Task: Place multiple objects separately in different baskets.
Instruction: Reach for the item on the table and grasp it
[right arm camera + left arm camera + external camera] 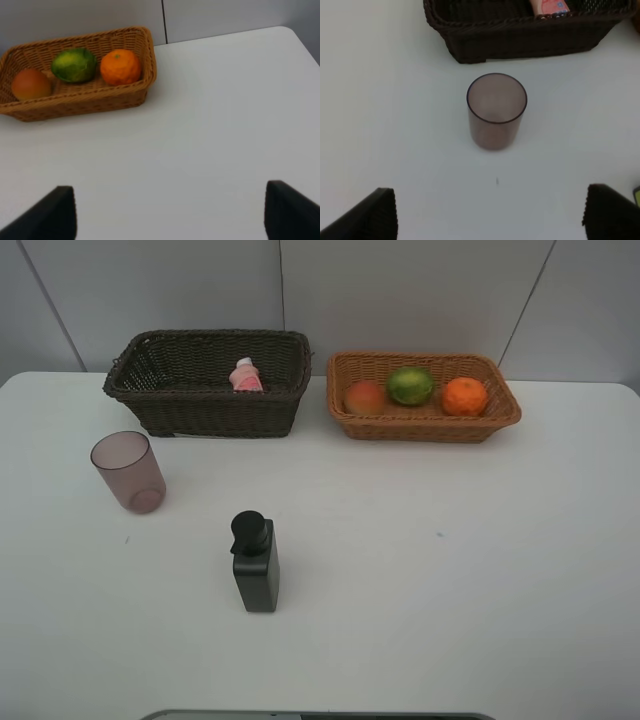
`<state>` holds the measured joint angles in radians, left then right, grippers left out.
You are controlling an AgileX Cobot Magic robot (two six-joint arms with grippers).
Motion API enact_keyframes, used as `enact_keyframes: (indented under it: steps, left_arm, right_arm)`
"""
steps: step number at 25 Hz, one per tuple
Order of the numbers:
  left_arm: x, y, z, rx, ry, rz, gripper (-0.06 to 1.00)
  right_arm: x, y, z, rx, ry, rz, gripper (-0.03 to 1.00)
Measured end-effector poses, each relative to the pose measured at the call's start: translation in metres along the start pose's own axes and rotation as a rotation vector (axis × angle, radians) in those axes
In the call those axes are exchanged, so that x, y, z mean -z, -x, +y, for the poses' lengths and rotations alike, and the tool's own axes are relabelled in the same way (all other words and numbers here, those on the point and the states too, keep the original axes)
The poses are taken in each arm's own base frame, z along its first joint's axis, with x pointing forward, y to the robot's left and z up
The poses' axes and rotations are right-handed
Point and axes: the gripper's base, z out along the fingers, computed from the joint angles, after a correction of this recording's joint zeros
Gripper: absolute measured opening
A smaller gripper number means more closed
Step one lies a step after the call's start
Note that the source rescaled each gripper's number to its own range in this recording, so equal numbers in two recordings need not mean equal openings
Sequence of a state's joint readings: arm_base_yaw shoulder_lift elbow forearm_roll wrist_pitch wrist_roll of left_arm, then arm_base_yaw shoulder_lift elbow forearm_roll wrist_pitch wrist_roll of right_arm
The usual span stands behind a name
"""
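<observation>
My left claw [489, 200] hung wide open before the cup [496, 112], upright on the table [395, 125] beside the dark basket [520, 37]; I meant to centre the jaws, then close gently round its wall.

Bright, even, diffuse light from above washes the white table [450, 590] to a pale grey-white. Shadows are faint and soft-edged, lying close under the dark basket [205, 405] and the black pump bottle [256, 565]. Both wrist views look softer and slightly blurred beside the sharper high view
</observation>
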<state>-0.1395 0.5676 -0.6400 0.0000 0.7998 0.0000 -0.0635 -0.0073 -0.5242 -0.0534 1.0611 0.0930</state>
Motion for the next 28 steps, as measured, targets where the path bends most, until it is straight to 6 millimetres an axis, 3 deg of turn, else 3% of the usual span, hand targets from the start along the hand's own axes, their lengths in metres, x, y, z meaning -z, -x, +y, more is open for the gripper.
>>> enact_keyframes:
  steps: [7,11,19,28]
  left_arm:
    - [-0.069,0.046,0.001,-0.07,0.005,0.219,0.96]
    - [-0.115,0.062,-0.002,-0.096,-0.008,0.344,0.96]
    - [-0.193,0.065,-0.046,-0.251,-0.104,0.514,0.96]
    - [-0.234,0.06,-0.057,-0.32,-0.102,0.488,0.96]
  right_arm:
    - [0.0,0.0,0.0,0.0,0.0,0.0,0.62]
    - [0.0,0.0,0.0,0.0,0.0,0.0,0.62]
    - [0.0,0.0,0.0,0.0,0.0,0.0,0.62]
    - [0.0,0.0,0.0,0.0,0.0,0.0,0.62]
